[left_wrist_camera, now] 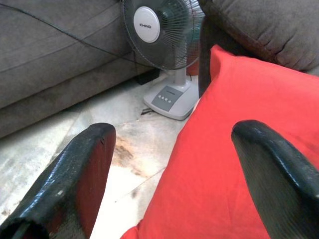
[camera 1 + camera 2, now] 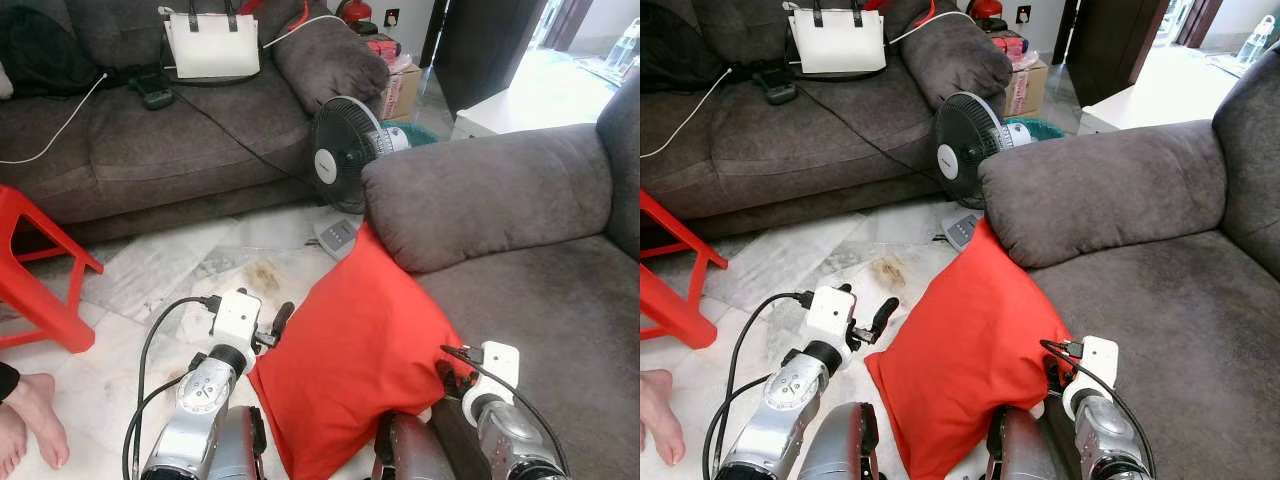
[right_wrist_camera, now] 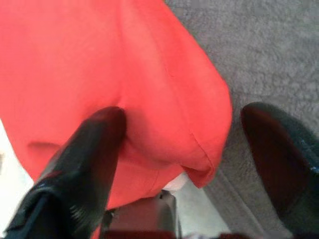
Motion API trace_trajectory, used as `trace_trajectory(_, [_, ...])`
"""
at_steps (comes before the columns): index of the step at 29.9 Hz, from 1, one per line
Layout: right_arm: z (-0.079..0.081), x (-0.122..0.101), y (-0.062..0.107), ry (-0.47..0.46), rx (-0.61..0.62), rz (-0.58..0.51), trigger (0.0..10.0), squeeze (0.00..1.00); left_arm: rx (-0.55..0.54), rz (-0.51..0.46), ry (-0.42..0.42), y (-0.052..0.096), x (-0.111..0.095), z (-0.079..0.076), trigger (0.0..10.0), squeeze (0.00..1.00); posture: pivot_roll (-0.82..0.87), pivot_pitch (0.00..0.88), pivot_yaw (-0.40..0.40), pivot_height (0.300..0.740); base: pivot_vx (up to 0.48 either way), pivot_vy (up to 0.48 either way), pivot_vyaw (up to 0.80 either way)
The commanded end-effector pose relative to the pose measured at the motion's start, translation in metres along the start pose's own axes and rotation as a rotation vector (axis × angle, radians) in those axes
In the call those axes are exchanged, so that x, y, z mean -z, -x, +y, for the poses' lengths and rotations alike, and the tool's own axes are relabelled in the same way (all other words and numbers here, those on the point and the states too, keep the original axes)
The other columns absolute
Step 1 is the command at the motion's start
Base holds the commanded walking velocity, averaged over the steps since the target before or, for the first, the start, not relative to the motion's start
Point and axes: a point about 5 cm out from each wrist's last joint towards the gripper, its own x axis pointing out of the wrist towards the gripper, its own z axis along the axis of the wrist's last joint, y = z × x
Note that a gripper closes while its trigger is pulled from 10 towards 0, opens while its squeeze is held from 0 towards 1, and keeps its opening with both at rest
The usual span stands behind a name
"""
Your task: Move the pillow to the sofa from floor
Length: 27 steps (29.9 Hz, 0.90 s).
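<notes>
Both grippers are seen flanking the red pillow [image 2: 350, 350], which is propped on edge against the front of the grey sofa [image 2: 540, 320], its upper corner tucked under the sofa's armrest [image 2: 480, 195] and its lower part down at floor level. Left gripper [image 1: 169, 169] is held with its fingers spread wide; one finger [image 1: 75, 179] is seen over the marble floor [image 1: 134, 149], the other [image 1: 279, 169] in front of the pillow's red face, and the pillow's near edge lies between them. Whether the cloth is touched there cannot be told. Right gripper [image 3: 184, 149] is likewise spread, with one finger [image 3: 84, 159] pressed into the red fabric, which dents around it, and the other [image 3: 284, 154] over the grey seat cushion; the pillow's corner sits between the two. Beyond the left gripper, a table fan [image 2: 345, 140] is standing on the floor just beside the pillow's top corner. Off to the left gripper's outer side, a red stool [image 2: 40, 270] and a person's bare feet [image 2: 30, 420] are noted.
</notes>
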Motion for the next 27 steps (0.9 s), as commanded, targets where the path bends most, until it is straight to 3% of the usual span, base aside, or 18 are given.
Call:
trace_trajectory(1, [0.002,0.007,0.001,-0.069,-0.014,0.027,10.0,0.00,0.004,0.031,0.019,0.003,0.006,-0.002,10.0,0.00,0.17,0.088,-0.039,0.594,0.000,0.000,0.00])
trace_trajectory(8, [0.013,0.008,0.000,-0.152,-0.097,0.027,10.0,0.00,0.000,0.032,0.030,0.002,0.007,-0.002,10.0,0.00,0.17,0.088,-0.040,0.594,0.000,0.000,0.00])
trace_trajectory(27, [0.024,0.009,-0.002,-0.402,-0.140,-0.009,10.0,0.00,-0.015,0.021,0.055,0.002,0.006,-0.003,10.0,0.00,0.16,0.090,-0.045,0.594,0.000,0.000,0.00])
